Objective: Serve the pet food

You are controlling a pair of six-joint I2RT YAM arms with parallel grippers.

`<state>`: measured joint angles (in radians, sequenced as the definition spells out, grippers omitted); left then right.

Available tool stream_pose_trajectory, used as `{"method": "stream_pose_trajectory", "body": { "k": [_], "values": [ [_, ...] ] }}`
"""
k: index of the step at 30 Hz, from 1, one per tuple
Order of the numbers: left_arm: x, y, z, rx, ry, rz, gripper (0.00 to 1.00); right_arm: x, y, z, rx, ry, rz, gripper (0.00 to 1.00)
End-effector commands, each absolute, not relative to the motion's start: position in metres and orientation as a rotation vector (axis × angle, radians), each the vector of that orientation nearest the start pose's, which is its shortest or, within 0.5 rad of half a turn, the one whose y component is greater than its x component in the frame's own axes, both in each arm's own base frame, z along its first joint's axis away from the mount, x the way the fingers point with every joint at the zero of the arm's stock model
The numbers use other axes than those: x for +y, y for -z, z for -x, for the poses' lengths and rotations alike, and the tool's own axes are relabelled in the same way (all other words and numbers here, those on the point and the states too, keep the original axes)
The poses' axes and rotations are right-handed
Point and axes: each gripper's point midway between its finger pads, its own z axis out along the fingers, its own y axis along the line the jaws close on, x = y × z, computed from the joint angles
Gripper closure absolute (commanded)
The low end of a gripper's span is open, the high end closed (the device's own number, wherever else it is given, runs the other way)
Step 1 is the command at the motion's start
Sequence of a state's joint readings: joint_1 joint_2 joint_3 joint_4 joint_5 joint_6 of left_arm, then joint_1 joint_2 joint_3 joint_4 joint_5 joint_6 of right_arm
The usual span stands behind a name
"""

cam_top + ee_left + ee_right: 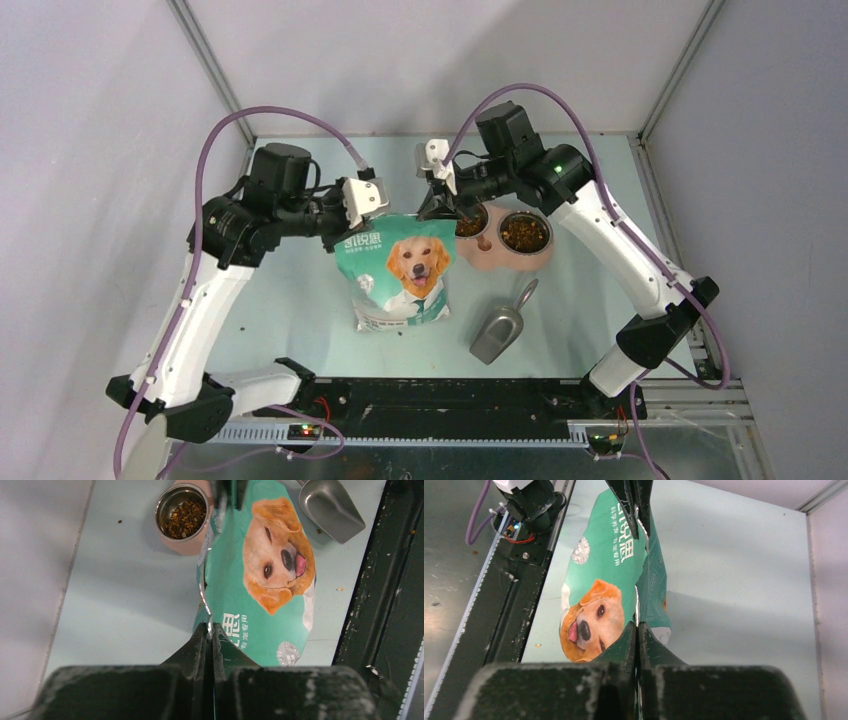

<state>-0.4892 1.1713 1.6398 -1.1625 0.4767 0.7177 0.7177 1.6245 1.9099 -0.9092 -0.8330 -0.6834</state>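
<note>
Evidently, pet food (524, 233) is served in both bowls (505, 261); the bag (400, 275) is gripped by left hand (210, 626) and right hand (638, 625); seemingly only tidying remains.

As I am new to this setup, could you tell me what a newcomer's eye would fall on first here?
The teal bag printed with a golden dog stands out, held up mid-table with the left gripper and the right gripper each shut on a top corner. Just right of it sits a pink double bowl with brown pet food in both cups, and a grey metal scoop lies nearer the arms.
</note>
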Motion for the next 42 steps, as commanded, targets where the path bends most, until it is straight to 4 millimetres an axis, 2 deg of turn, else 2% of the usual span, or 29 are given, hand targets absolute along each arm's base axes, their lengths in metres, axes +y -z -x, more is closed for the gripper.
{"method": "stream_pose_trajectory", "body": {
  "k": [1, 2, 5, 6, 9, 11, 13, 16, 18, 19, 22, 23, 24, 25, 26, 27, 28, 30, 31, 32, 34, 36, 37, 39, 40, 42],
  "values": [
    [-0.191, -0.368, -0.229, 1.528, 0.379, -1.428, 1.0, 0.357, -0.367, -0.237, 1.224, -0.905, 1.642, 1.0],
    [-0.191, -0.367, -0.229, 1.527, 0.381, -1.428, 0.99, 0.358, -0.368, -0.238, 1.231, -0.906, 1.633, 1.0],
    [-0.196, -0.367, -0.231, 1.502, 0.383, -1.429, 0.79, 0.358, -0.369, -0.24, 1.236, -0.915, 1.618, 1.0],
    [-0.197, -0.364, -0.23, 1.502, 0.386, -1.435, 0.79, 0.359, -0.369, -0.24, 1.239, -0.92, 1.615, 1.0],
    [-0.203, -0.361, -0.227, 1.486, 0.4, -1.474, 0.94, 0.359, -0.368, -0.239, 1.244, -0.928, 1.616, 0.99],
    [-0.205, -0.363, -0.226, 1.477, 0.408, -1.477, 0.99, 0.36, -0.364, -0.239, 1.243, -0.926, 1.625, 0.72],
    [-0.206, -0.366, -0.226, 1.473, 0.409, -1.466, 1.0, 0.362, -0.359, -0.239, 1.243, -0.925, 1.633, 0.57],
    [-0.205, -0.372, -0.227, 1.469, 0.403, -1.449, 1.0, 0.369, -0.353, -0.239, 1.224, -0.924, 1.647, 0.52],
    [-0.204, -0.376, -0.226, 1.466, 0.401, -1.44, 1.0, 0.373, -0.353, -0.237, 1.211, -0.921, 1.653, 0.55],
    [-0.204, -0.376, -0.226, 1.468, 0.401, -1.439, 1.0, 0.375, -0.354, -0.238, 1.202, -0.916, 1.65, 0.6],
    [-0.203, -0.378, -0.226, 1.478, 0.404, -1.423, 1.0, 0.379, -0.357, -0.24, 1.175, -0.888, 1.639, 0.68],
    [-0.204, -0.379, -0.226, 1.479, 0.406, -1.42, 1.0, 0.379, -0.353, -0.239, 1.18, -0.885, 1.64, 0.72],
    [-0.204, -0.379, -0.225, 1.485, 0.411, -1.414, 1.0, 0.379, -0.36, -0.24, 1.147, -0.866, 1.626, 0.74],
    [-0.204, -0.38, -0.225, 1.488, 0.417, -1.409, 1.0, 0.378, -0.353, -0.24, 1.153, -0.863, 1.63, 0.78],
    [-0.205, -0.379, -0.225, 1.499, 0.428, -1.399, 1.0, 0.378, -0.36, -0.24, 1.112, -0.837, 1.618, 0.81],
    [-0.206, -0.379, -0.225, 1.505, 0.437, -1.394, 1.0, 0.378, -0.353, -0.238, 1.113, -0.833, 1.627, 0.83],
    [-0.207, -0.378, -0.224, 1.506, 0.451, -1.396, 1.0, 0.377, -0.356, -0.238, 1.083, -0.811, 1.627, 0.92],
    [-0.21, -0.376, -0.222, 1.508, 0.478, -1.404, 1.0, 0.376, -0.351, -0.234, 1.09, -0.828, 1.639, 1.0],
    [-0.21, -0.374, -0.221, 1.512, 0.486, -1.409, 1.0, 0.376, -0.356, -0.231, 1.081, -0.853, 1.64, 1.0],
    [-0.212, -0.374, -0.22, 1.512, 0.497, -1.415, 1.0, 0.376, -0.35, -0.229, 1.129, -0.897, 1.642, 1.0],
    [-0.212, -0.371, -0.219, 1.514, 0.504, -1.429, 0.99, 0.378, -0.359, -0.227, 1.175, -0.965, 1.605, 1.0],
    [-0.212, -0.368, -0.219, 1.511, 0.502, -1.446, 0.86, 0.378, -0.364, -0.224, 1.203, -1.018, 1.579, 1.0],
    [-0.213, -0.367, -0.219, 1.508, 0.503, -1.449, 0.74, 0.377, -0.365, -0.222, 1.211, -1.039, 1.575, 1.0],
    [-0.216, -0.365, -0.218, 1.497, 0.523, -1.465, 0.69, 0.378, -0.367, -0.22, 1.251, -1.077, 1.553, 1.0],
    [-0.217, -0.364, -0.218, 1.498, 0.531, -1.471, 0.71, 0.378, -0.372, -0.22, 1.277, -1.102, 1.53, 1.0],
    [-0.219, -0.36, -0.217, 1.503, 0.548, -1.485, 0.85, 0.379, -0.372, -0.222, 1.329, -1.148, 1.497, 1.0]
  ]
}}
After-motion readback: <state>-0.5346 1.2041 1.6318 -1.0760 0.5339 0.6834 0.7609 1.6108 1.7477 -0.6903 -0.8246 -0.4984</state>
